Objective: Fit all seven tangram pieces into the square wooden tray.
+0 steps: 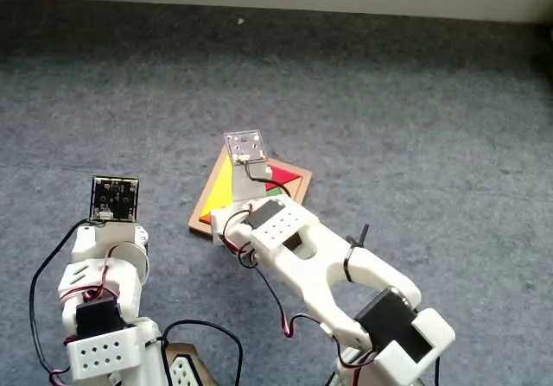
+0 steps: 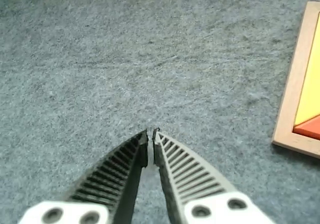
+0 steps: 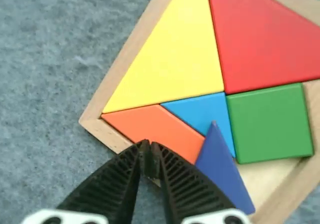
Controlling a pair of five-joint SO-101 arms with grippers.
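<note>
Grey, carpet-like cloth covers the worktop [image 1: 415, 101], and the square wooden tray [image 1: 200, 218] lies on it, turned corner-on between the two arms. In the tray, a large yellow triangle [image 3: 175, 58] and a large red triangle [image 3: 260, 33] sit flush side by side. Beside them are a green square [image 3: 267, 121], a small light blue triangle [image 3: 202, 111] and an orange piece [image 3: 155, 126] along the rim. A dark blue triangle [image 3: 220, 164] lies askew, its point overlapping the light blue one, with bare wood next to it.

The right tool [image 3: 149, 146] is pinched closed on nothing, its tips over the tray's rim just beside the orange piece; whether it touches, I can't tell. The left tool [image 2: 151, 134] is also closed and empty, over bare cloth, off to the side of the tray's near corner.
</note>
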